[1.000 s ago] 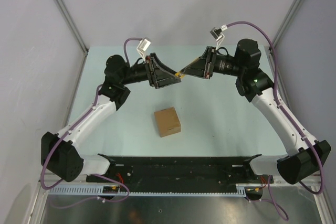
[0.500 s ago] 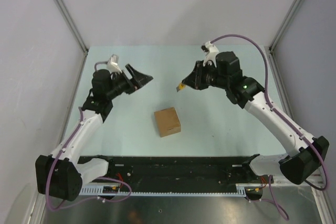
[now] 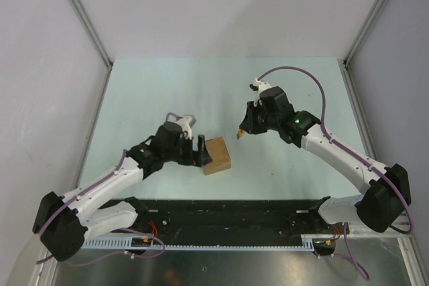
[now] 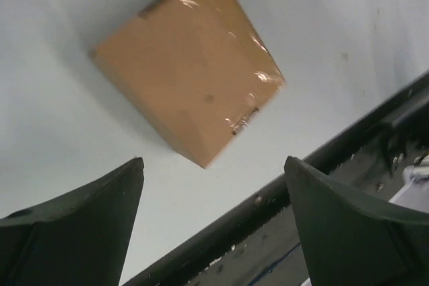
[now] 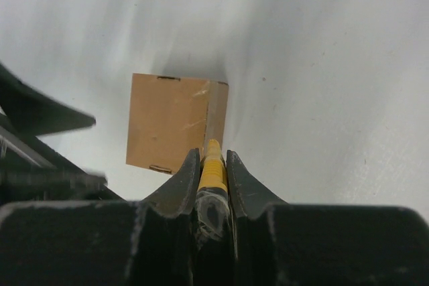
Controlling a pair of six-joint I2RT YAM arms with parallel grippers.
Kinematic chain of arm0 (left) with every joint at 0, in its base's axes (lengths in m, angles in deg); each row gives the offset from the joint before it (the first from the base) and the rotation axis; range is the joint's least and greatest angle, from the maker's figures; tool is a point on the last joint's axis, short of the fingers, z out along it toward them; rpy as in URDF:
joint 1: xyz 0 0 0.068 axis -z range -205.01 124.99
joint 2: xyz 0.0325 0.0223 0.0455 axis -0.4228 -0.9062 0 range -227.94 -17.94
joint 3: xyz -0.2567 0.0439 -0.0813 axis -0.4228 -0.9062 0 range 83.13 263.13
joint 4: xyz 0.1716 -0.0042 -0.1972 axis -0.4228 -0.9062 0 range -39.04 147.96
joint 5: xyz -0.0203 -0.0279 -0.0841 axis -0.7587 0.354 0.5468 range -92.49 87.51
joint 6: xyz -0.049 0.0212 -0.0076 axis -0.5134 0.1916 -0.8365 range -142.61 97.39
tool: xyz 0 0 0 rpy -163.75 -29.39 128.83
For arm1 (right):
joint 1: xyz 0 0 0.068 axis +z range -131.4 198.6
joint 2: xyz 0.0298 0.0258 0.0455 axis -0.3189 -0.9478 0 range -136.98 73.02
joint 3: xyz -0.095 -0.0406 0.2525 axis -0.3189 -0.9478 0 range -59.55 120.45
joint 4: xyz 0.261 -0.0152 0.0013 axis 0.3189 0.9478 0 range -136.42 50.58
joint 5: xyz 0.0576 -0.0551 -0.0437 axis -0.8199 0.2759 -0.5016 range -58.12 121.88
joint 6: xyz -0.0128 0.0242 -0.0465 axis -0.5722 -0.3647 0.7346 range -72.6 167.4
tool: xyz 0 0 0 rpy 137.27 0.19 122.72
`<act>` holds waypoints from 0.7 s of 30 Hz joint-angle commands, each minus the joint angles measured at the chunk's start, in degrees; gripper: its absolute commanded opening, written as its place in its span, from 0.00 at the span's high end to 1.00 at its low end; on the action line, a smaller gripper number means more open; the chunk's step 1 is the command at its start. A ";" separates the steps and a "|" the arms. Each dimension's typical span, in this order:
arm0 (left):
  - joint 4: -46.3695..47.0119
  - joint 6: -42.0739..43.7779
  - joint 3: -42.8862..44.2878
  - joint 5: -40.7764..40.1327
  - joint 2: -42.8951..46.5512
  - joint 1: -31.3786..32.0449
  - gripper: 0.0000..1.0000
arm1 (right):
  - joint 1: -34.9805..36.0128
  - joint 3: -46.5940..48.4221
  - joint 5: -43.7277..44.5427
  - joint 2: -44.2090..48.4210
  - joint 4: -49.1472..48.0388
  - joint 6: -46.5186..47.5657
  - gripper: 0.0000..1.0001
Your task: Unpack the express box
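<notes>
The express box [image 3: 217, 155] is a small brown carton, shut, standing on the pale table near the middle. In the left wrist view the express box [image 4: 191, 65] shows glossy tape on its top and lies just ahead of the fingertips. My left gripper [image 3: 200, 150] is low at the box's left side, open, with nothing between its fingers [image 4: 74, 226]. My right gripper [image 3: 242, 127] hovers behind and to the right of the box, shut on a slim yellow cutter knife [image 5: 213, 169]. The knife's tip points down at the express box [image 5: 174, 122], at its right edge.
A black rail [image 3: 228, 209] runs along the near edge of the table, just in front of my left gripper [image 4: 213, 160]. Grey walls with metal posts [image 3: 84, 21] enclose the left, back and right sides. The left gripper's fingers [image 5: 40, 108] show dark at the left of the right wrist view.
The left arm swung from the back of the table down to the box's left side and its jaws opened wide. The right arm carried the knife forward and down toward the box.
</notes>
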 commanded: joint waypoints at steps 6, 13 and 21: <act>-5.11 2.88 0.32 -8.61 0.27 11.06 0.09 | 0.12 0.00 2.78 -1.55 -1.32 0.27 1.00; -3.71 4.55 -0.21 -10.72 -5.96 17.49 0.10 | 0.12 -0.79 2.95 -2.25 -2.02 -0.25 1.00; -0.54 5.95 3.83 -19.06 -17.47 19.43 0.23 | 0.03 -2.72 2.95 -1.73 -4.48 -2.10 1.00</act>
